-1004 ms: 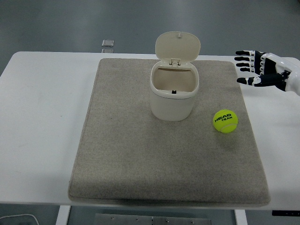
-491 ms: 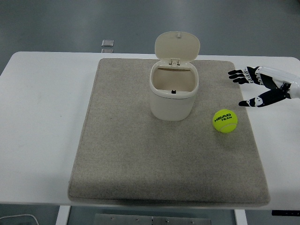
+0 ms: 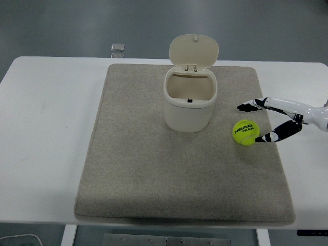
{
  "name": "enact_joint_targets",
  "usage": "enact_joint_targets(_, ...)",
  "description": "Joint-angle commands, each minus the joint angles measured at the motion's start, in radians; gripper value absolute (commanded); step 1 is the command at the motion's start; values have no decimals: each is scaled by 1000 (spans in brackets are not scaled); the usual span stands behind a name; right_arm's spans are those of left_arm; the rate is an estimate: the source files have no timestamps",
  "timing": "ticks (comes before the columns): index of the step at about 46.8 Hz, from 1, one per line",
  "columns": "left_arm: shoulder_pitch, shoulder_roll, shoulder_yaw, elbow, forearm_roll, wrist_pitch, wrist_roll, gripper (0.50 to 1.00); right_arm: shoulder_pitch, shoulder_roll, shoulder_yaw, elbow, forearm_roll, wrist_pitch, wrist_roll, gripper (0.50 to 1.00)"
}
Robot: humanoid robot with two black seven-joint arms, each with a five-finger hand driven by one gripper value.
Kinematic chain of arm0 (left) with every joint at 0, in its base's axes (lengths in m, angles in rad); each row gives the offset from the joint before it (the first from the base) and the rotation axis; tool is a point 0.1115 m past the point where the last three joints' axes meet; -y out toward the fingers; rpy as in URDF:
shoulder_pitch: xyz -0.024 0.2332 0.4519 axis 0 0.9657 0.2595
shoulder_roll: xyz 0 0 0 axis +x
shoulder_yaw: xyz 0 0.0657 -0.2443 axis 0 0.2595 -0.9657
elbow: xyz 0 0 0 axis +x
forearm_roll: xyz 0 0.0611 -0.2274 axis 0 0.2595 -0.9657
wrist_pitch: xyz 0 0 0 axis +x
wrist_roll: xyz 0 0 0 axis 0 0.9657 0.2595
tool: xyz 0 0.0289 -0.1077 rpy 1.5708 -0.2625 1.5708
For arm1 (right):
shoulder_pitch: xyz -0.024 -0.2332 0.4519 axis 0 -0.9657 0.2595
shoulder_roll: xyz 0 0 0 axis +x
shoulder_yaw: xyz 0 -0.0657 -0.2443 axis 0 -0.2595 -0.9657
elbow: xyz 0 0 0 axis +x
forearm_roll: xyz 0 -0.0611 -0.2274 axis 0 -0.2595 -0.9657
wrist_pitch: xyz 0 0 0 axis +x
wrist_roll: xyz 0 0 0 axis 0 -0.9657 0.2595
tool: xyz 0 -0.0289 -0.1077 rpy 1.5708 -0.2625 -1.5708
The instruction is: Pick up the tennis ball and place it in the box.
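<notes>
The tennis ball (image 3: 246, 132) lies on the grey mat (image 3: 154, 174), at four o'clock from the open-lidded box (image 3: 190, 102). The right hand (image 3: 277, 119), fingers spread, hovers at the ball's three o'clock side, thumb tip just beside it; nothing stands between ball and box

So the white table (image 3: 46, 133) fills most of the frame, near edge running along the bottom. A big grey-beige mat (image 3: 154, 174) sits flat on it, roughly centred and covering the middle. There's also a small grey square thing (image 3: 118, 47) at the table's far edge, upper left of centre.
</notes>
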Motion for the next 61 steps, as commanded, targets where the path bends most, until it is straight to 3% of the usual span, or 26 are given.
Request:
enact_joint_targets(1, 0, 0, -1, -1, 0, 0, -1, 992, -1, 2, -12, 0, -17, -15, 2, 907)
enact_joint_targets(34, 0, 0, 1, -1, 0, -1, 1, 992, -44, 38, -26, -2, -54, -92, -3, 883)
enact_joint_targets(37, 0, 0, -1, -1, 0, 0, -1, 992, -44, 39, -26, -2, -63, -93, -3, 860)
enact_joint_targets(41, 0, 0, 1, -1, 0, -1, 1, 992, -47, 38, -34, -2, -75, -98, 0, 762)
enact_joint_targets(45, 0, 0, -1, -1, 0, 0, -1, 992, -47, 39, -43, -2, -94, -99, 0, 699)
enact_joint_targets(57, 0, 0, 1, 0, 0, -1, 1, 992, -47, 44, -43, -5, -94, -105, 0, 686)
enact_joint_targets(61, 0, 0, -1, -1, 0, -1, -1, 992, -45, 45, -43, -6, -92, -105, 0, 656)
